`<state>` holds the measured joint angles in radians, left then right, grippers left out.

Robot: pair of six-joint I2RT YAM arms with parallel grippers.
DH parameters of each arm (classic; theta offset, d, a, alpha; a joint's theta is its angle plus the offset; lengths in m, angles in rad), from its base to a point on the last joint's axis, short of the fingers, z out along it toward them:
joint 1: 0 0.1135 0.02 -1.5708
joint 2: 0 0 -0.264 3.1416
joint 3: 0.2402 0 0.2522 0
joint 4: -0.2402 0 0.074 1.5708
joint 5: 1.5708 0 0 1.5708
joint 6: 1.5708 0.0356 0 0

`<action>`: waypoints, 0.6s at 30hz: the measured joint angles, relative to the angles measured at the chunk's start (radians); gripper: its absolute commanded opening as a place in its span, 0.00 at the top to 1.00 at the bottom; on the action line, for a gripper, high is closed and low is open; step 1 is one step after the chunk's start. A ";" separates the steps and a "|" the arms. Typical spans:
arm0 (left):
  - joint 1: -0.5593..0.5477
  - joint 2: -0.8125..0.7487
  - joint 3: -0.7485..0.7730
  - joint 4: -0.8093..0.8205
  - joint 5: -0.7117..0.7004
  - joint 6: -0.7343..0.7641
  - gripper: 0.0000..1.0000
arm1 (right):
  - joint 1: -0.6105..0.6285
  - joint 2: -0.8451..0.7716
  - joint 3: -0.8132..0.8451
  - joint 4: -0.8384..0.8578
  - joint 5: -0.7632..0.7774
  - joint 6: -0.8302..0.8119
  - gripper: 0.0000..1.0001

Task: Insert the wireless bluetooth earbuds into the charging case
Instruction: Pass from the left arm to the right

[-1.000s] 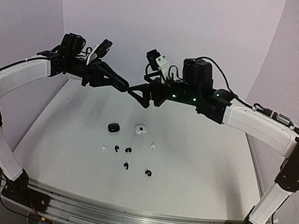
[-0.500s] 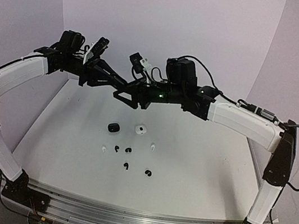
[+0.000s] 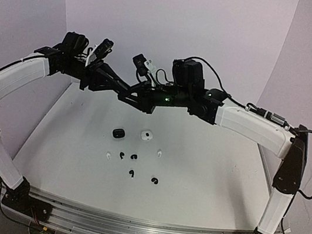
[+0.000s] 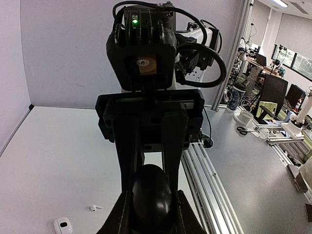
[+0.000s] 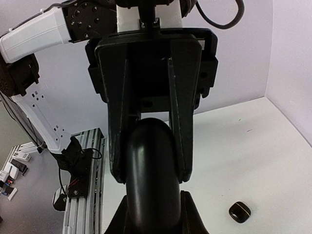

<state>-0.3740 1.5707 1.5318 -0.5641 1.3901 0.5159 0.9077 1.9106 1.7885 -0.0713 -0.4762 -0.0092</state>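
We see a white table (image 3: 205,178) with an aluminium rail (image 3: 126,228) along its near edge. Above the table, the left arm (image 3: 17,74) and the right arm (image 3: 255,125) reach inward, forearms roughly level, and meet nose to nose high over the far half.

The left gripper (image 3: 118,83) and right gripper (image 3: 122,96) overlap there. In each wrist view the opposite gripper fills most of the frame and hides much of the table. Between them sits a held black case (image 5: 151,161), glossy and pebble-shaped. The left fingers press on its sides. The right fingers lie along it too, but we cannot tell whether they clamp.

Below, well apart from both grippers, a black case on the table (image 3: 119,133) lies near a white case (image 3: 146,135). The buds lie loose in front of them. One white earbud (image 3: 159,152) lies just near of the white case, and the other white earbud (image 3: 107,156) lies to the left. A black earbud (image 3: 121,155) lies beside another black earbud (image 3: 133,157), with two more nearer us (image 3: 131,173) (image 3: 155,181).
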 measured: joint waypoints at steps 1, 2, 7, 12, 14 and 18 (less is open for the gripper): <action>0.000 0.000 0.002 -0.003 0.000 0.000 0.49 | 0.000 0.000 0.000 0.001 0.000 -0.005 1.00; 0.000 0.000 0.003 -0.006 0.000 0.001 0.38 | 0.000 0.000 0.000 0.001 0.000 -0.010 1.00; 0.010 0.000 0.006 -0.047 0.006 0.011 0.35 | 0.001 -0.011 -0.012 -0.005 0.009 -0.033 1.00; 0.017 -0.007 0.000 -0.054 -0.022 0.009 0.44 | 0.001 -0.030 -0.013 -0.006 0.011 -0.044 1.00; 0.013 -0.023 -0.020 -0.034 -0.039 -0.006 0.47 | 0.001 -0.038 -0.013 -0.005 0.012 -0.047 1.00; 0.000 -0.058 -0.049 0.000 -0.072 -0.046 0.51 | 0.002 -0.043 -0.013 -0.005 0.016 -0.055 1.00</action>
<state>-0.3738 1.5125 1.4830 -0.5641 1.3185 0.4696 0.9101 1.8679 1.7756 -0.0765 -0.4605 -0.0639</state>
